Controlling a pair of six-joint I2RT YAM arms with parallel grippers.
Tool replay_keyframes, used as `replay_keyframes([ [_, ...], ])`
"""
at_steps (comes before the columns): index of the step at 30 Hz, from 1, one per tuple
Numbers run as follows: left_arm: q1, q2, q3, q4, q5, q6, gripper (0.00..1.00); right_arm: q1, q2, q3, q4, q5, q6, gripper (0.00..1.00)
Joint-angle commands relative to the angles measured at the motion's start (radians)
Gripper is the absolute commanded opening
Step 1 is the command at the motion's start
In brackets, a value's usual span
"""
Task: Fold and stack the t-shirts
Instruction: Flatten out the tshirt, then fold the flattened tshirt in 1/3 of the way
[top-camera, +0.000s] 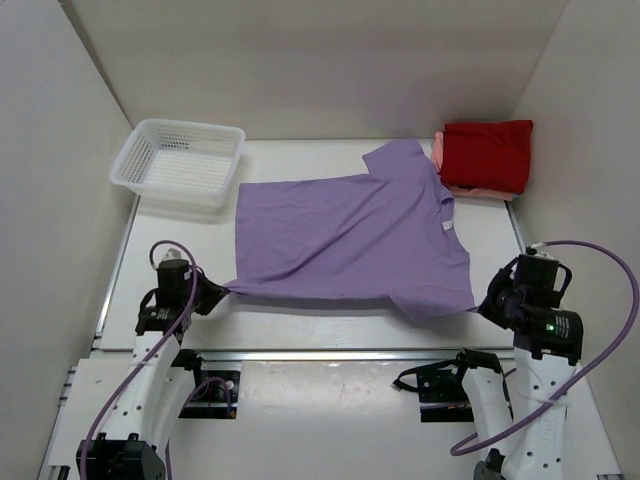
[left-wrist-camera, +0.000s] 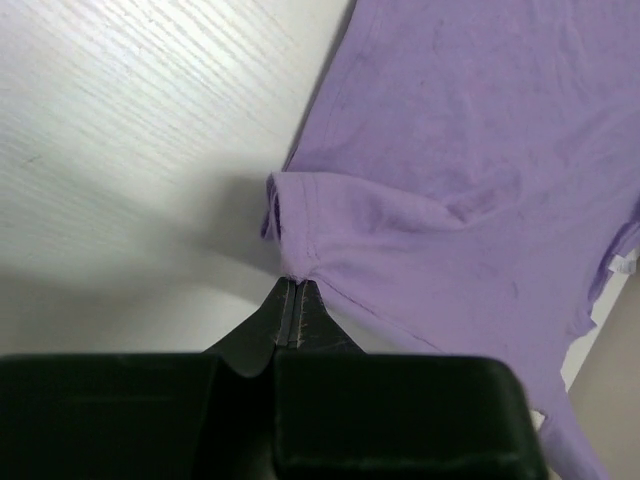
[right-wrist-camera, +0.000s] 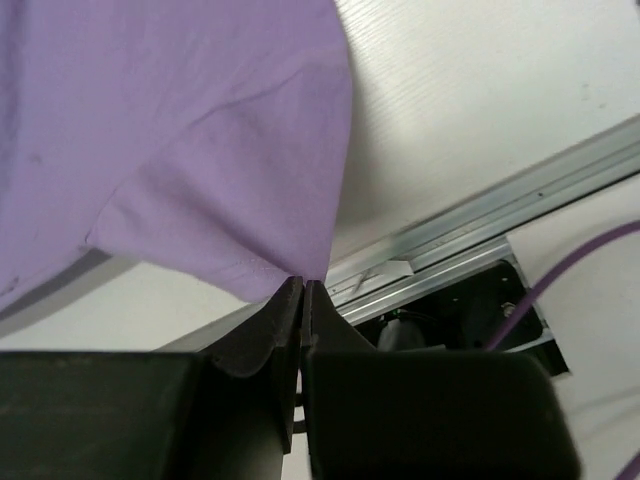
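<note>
Over at the far left corner of the worktop (top-camera: 180, 250) the white lattice basket (top-camera: 178, 162) is sitting upright, well apart from the cloth. Moving in, the left gripper (top-camera: 226, 291) is reaching low toward the near left of the lavender t-shirt (top-camera: 345, 235), and the left wrist view is showing it plainly: the left gripper (left-wrist-camera: 293, 300) is pinching together on the hem corner, the lavender t-shirt (left-wrist-camera: 470, 150) bunching in a small fold right at the tips. The shirt itself is lying spread across the middle of the worktop, hem to the left, collar to the right, one sleeve pointing at the far edge. On the near right, the right gripper (top-camera: 478, 308) is clamping the tip of the other sleeve; up close, the right gripper (right-wrist-camera: 303, 290) is squeezing together on that edge, the lavender t-shirt (right-wrist-camera: 170, 130) draping away from it. In the far right corner the red t-shirt (top-camera: 488, 153) is resting folded on top of the salmon pink t-shirt (top-camera: 440, 150), which is peeking out at its left side.
</note>
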Motion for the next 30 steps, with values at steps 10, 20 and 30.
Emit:
replay_keyframes([
  [10,-0.029,0.01,-0.052,-0.004,0.006,-0.017,0.0,0.002,0.099,-0.054,0.135,-0.152,-0.038,0.01],
  [20,-0.045,0.176,0.026,0.093,-0.005,-0.007,0.0,0.042,0.31,-0.055,0.387,-0.15,-0.03,0.0],
  [30,-0.038,0.351,0.137,0.164,-0.056,0.036,0.0,0.04,0.592,0.05,0.628,-0.214,-0.081,0.0],
])
